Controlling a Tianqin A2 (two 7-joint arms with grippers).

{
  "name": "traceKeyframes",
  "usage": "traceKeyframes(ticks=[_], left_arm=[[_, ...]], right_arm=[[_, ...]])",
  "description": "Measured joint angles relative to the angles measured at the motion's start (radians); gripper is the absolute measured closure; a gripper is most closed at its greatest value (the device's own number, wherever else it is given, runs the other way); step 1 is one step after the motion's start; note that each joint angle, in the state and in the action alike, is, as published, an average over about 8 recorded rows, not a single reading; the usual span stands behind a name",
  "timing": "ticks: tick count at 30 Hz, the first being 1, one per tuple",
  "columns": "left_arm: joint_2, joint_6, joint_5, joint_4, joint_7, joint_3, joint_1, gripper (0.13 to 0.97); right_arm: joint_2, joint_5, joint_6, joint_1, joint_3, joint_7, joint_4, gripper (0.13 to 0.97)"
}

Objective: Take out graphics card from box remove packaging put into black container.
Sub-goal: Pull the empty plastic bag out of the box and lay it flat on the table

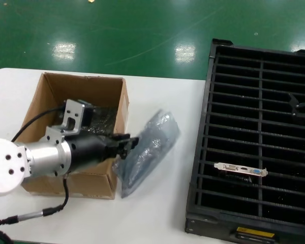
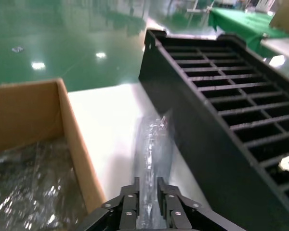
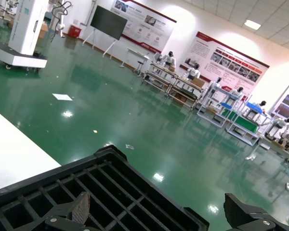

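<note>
From the head view, the left gripper (image 1: pixel 126 146) reaches over the box (image 1: pixel 51 96) rim, fingers pinched on the packaging (image 1: pixel 147 150) sprawled across the white bench (image 1: pixel 162 213), while the graphics card (image 1: pixel 241 169) already sits in the black container (image 1: pixel 208 152) — the risk now is that limp bag dragging toward the tray. The left wrist view confirms the fingers (image 2: pixel 129 204) closed on the crinkly plastic beside the cardboard wall. The right wrist view shows the right gripper (image 3: pixel 159 214) spread wide above the tray's far end, glossy green factory floor (image 3: pixel 111 110) beyond.
</note>
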Motion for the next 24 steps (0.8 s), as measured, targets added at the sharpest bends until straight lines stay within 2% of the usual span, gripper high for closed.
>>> traceKeyframes(ticks=[3, 7, 11, 15, 16, 19, 23, 24], left_arm=[[0.000, -0.009, -0.024, -0.019, 0.017, -0.014, -0.006, 0.877], [-0.016, -0.042, -0.062, -0.080, 0.072, -0.043, -0.006, 0.808], [-0.040, -0.114, -0.084, -0.165, 0.165, -0.083, 0.014, 0.739], [-0.060, -0.205, -0.090, -0.244, 0.275, -0.122, 0.052, 0.739], [-0.062, -0.222, -0.092, -0.256, 0.296, -0.128, 0.060, 0.714], [-0.065, -0.257, -0.103, -0.274, 0.338, -0.137, 0.079, 0.638], [-0.057, -0.277, -0.127, -0.268, 0.356, -0.136, 0.096, 0.537], [-0.054, -0.283, -0.135, -0.266, 0.363, -0.136, 0.102, 0.537]], right_arm=[[0.000, 0.000, 0.000, 0.000, 0.000, 0.000, 0.000, 0.129], [0.000, 0.000, 0.000, 0.000, 0.000, 0.000, 0.000, 0.129], [0.000, 0.000, 0.000, 0.000, 0.000, 0.000, 0.000, 0.129], [0.000, 0.001, 0.001, 0.000, 0.000, 0.000, 0.000, 0.129], [-0.001, 0.003, 0.002, -0.001, 0.000, -0.001, 0.000, 0.129], [-0.003, 0.013, 0.008, -0.007, -0.002, -0.008, 0.000, 0.129], [-0.008, 0.041, 0.025, -0.021, -0.005, -0.027, -0.001, 0.129], [-0.010, 0.049, 0.030, -0.026, -0.006, -0.033, -0.001, 0.129]])
